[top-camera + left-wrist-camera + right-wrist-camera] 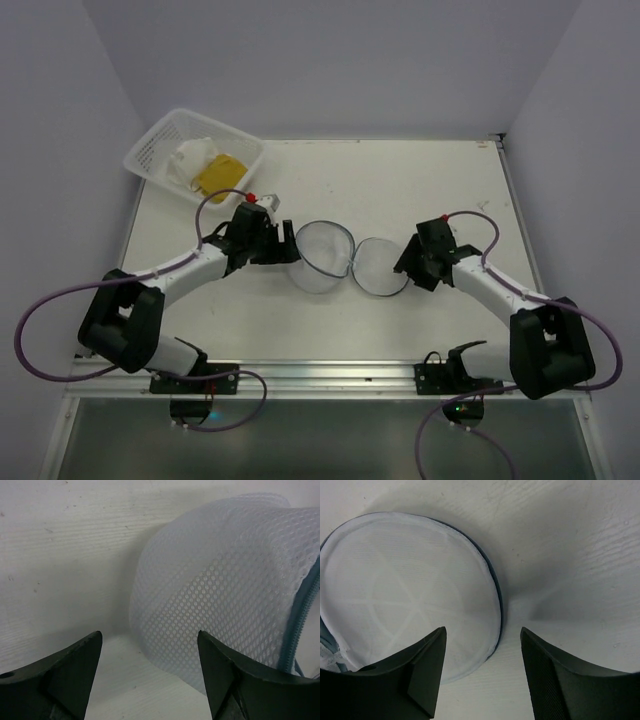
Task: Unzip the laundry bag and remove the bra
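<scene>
Top external view shows the laundry bag (325,258) unzipped and spread open near the middle of the table (430,190), its two bowl-like mesh halves lying side by side and touching where they meet. The left gripper (292,250) sits just beside the outer wall of the left half, and the right gripper (405,270) sits just beside the outer edge of the right half, so the bag lies between the two. In the left wrist view that gripper's fingers stand apart with bare table and part of the mesh between them, and the white mesh dome with its blue-grey zipper rim (300,625) rises just ahead and to the right. In the right wrist view the fingers are likewise apart and clamp nothing, and the round half lies on the table ahead and to the left. A white lattice basket (148,150) stands at the far left corner of the table, with a white item (190,152) and a yellow item (218,175) inside it
</scene>
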### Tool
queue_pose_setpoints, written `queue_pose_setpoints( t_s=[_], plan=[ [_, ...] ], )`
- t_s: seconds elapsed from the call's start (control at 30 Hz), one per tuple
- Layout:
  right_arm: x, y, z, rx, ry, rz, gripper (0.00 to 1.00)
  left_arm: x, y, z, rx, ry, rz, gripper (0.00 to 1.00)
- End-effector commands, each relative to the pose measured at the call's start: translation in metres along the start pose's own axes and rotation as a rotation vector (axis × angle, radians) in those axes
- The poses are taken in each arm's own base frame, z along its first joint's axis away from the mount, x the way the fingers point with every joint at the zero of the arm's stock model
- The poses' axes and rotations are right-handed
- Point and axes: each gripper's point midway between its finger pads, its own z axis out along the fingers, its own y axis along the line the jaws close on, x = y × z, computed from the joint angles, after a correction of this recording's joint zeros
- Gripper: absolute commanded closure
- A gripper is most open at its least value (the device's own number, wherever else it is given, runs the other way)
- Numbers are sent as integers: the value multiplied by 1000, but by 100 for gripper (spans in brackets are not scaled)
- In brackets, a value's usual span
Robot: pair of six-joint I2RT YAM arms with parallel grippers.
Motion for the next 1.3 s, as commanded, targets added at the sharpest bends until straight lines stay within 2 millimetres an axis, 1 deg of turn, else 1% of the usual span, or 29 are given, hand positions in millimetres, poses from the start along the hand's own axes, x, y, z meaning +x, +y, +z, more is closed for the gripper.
queue_pose_setpoints(
  t_s=[0.0,0.1,0.13,0.17,0.23,0.33,0.37,0.43,0.47,0.53,0.6,0.63,0.7,0.73,0.77,0.8,0.83,0.87,0.93,0.97,1.0,1.03,1.07,1.1,1.13,1.17,1.2,1.23,1.27],
  plan=[
    [6,7,7,-15,43,112,37,-10,-7,10,27,-56,-14,21],
    [12,8,14,-15,73,141,38,0,0,16,8,-40,-19,25],
    [14,13,14,-38,90,146,38,2,2,18,1,-38,-25,26],
    [14,15,14,-48,90,151,38,5,6,20,-12,-36,-30,30],
    [20,20,15,-70,123,171,38,12,12,23,-32,-22,-39,36],
    [28,22,19,-89,156,191,38,16,21,24,-75,-21,-49,49],
    [30,23,20,-98,161,196,38,18,27,23,-102,-22,-51,57],
    [35,22,23,-107,175,208,38,17,31,20,-124,-28,-44,64],
    [35,22,24,-108,176,208,38,19,36,18,-145,-27,-41,71],
    [37,22,27,-109,179,207,39,18,37,12,-153,-25,-29,75],
    [37,23,29,-113,179,196,43,15,42,8,-181,-43,-13,77],
    [38,25,31,-119,178,186,47,13,42,5,-181,-49,-9,77],
    [40,24,36,-112,186,175,54,12,40,4,-174,-52,-3,79],
    [41,26,37,-114,190,168,63,11,39,4,-168,-54,-1,81],
    [43,24,40,-100,197,167,71,11,38,4,-161,-50,-1,82],
    [41,23,40,-96,190,153,79,11,36,4,-156,-49,-3,83],
    [39,23,38,-90,183,144,94,10,35,4,-153,-51,-2,84],
    [33,23,36,-89,157,124,100,6,33,3,-148,-59,-3,87],
    [24,27,28,-86,125,100,100,2,30,3,-143,-64,-2,92],
    [18,28,24,-81,105,82,100,0,29,3,-141,-67,-3,97],
    [0,37,14,-95,44,49,100,-7,24,4,-131,-77,-5,100],
    [-3,34,7,-71,30,21,100,-10,17,4,-108,-71,-5,100],
    [-9,36,0,-67,3,-9,100,-13,13,4,-97,-74,-3,100],
    [-20,37,-8,-49,-59,-76,100,-22,5,6,-86,-86,4,100],
    [-31,44,-19,-40,-85,-112,100,-26,2,6,-85,-89,4,100],
    [-35,45,-25,-28,-102,-179,100,-30,-2,7,-74,-90,6,100],
    [-45,62,-37,-53,-137,-224,100,-38,-12,11,-56,-95,11,100],
    [-48,59,-41,-11,-155,-266,100,-43,-17,12,-46,-98,12,100],
    [-51,62,-47,3,-173,-326,100,-46,-25,14,-28,-96,17,100]
  ],
)
